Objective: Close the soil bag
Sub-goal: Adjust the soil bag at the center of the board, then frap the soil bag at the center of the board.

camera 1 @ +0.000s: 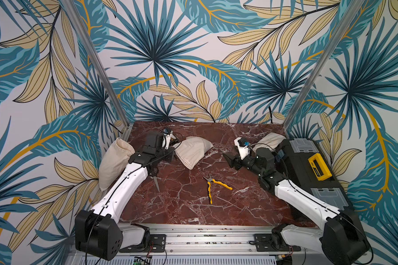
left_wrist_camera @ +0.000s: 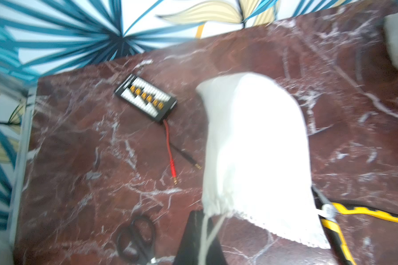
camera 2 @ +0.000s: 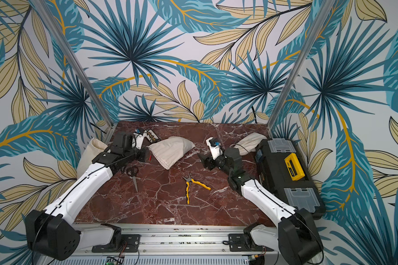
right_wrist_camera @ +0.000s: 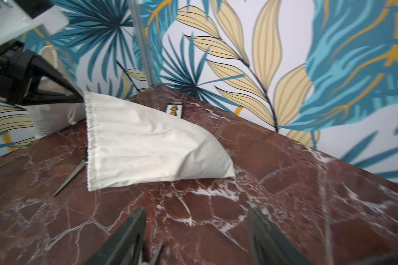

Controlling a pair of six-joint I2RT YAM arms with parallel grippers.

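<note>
The soil bag [camera 1: 194,150] [camera 2: 171,149] is a cream cloth drawstring sack lying flat in the middle of the marble table, its wide gathered hem [right_wrist_camera: 90,142] facing the left arm. My left gripper [camera 1: 172,153] [camera 2: 147,154] [left_wrist_camera: 201,214] sits at the hem's far corner, shut on the bag's two pale drawstring cords [left_wrist_camera: 207,231], which run out from that corner. My right gripper [camera 1: 229,160] [camera 2: 203,160] [right_wrist_camera: 197,220] stands open above bare marble, a short way right of the bag and touching nothing.
Black scissors [camera 1: 156,181] lie under the left arm. Yellow pliers [camera 1: 213,184] lie in front of the bag. A small black connector board [left_wrist_camera: 145,97] with red and black leads sits behind the left gripper. Other cream sacks rest far left [camera 1: 114,160] and back right [camera 1: 270,140]. A black toolbox [camera 1: 308,165] flanks the right arm.
</note>
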